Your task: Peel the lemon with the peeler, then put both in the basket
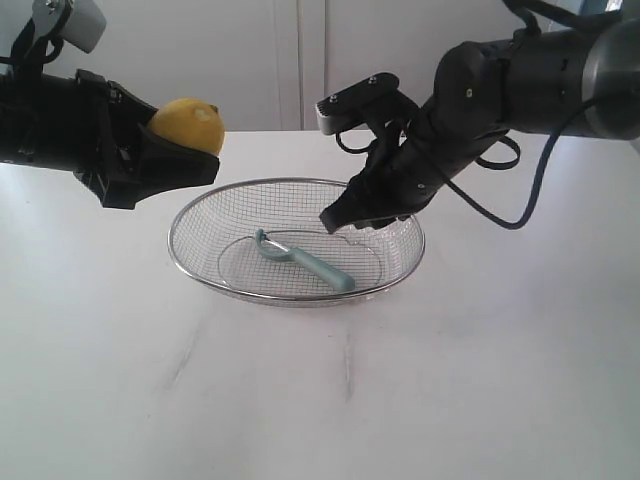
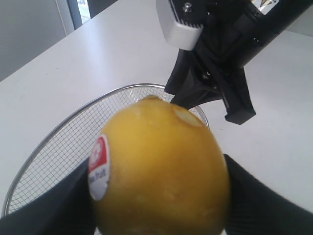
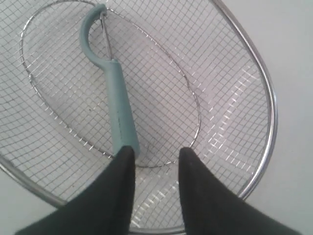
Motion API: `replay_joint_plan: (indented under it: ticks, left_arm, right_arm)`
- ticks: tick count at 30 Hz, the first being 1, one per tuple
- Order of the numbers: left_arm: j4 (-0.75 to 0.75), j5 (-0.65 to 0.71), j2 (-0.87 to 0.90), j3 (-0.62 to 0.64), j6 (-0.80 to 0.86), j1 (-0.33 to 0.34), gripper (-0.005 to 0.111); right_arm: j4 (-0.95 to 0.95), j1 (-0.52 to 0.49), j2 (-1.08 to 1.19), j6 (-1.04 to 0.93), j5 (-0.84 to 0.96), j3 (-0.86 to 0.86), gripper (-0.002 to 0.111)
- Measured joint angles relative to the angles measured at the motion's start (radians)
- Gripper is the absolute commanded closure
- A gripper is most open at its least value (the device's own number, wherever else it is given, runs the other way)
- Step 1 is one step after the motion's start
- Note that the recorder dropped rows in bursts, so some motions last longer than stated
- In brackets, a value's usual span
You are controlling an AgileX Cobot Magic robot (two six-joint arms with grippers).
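Observation:
My left gripper [image 1: 190, 150] is shut on the yellow lemon [image 1: 187, 124], held in the air left of the basket; the lemon [image 2: 159, 169] with its red-and-white sticker fills the left wrist view between the black fingers. The teal-handled peeler [image 1: 305, 260] lies loose on the floor of the wire-mesh basket [image 1: 200, 215]. My right gripper [image 1: 345, 222] hovers over the basket's right side, open and holding nothing. In the right wrist view the peeler [image 3: 117, 103] lies on the mesh of the basket [image 3: 259, 78], its handle end just beyond my right gripper [image 3: 155, 152].
The basket stands on a white table [image 1: 320, 400] with a pale wall behind. The right arm [image 2: 225, 54] reaches over the basket's far rim in the left wrist view.

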Motion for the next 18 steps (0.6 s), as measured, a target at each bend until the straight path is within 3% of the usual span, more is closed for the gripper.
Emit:
replay_joint_plan:
  ticks: [6, 18]
  left_arm:
    - [0.0, 0.0, 0.0, 0.0, 0.0, 0.0, 0.107]
    - [0.0, 0.0, 0.0, 0.0, 0.0, 0.0, 0.107]
  right_arm:
    - [0.0, 0.0, -0.033, 0.055, 0.08, 0.0, 0.107]
    - [0.002, 0.0, -0.095, 0.186, 0.151, 0.0, 0.108]
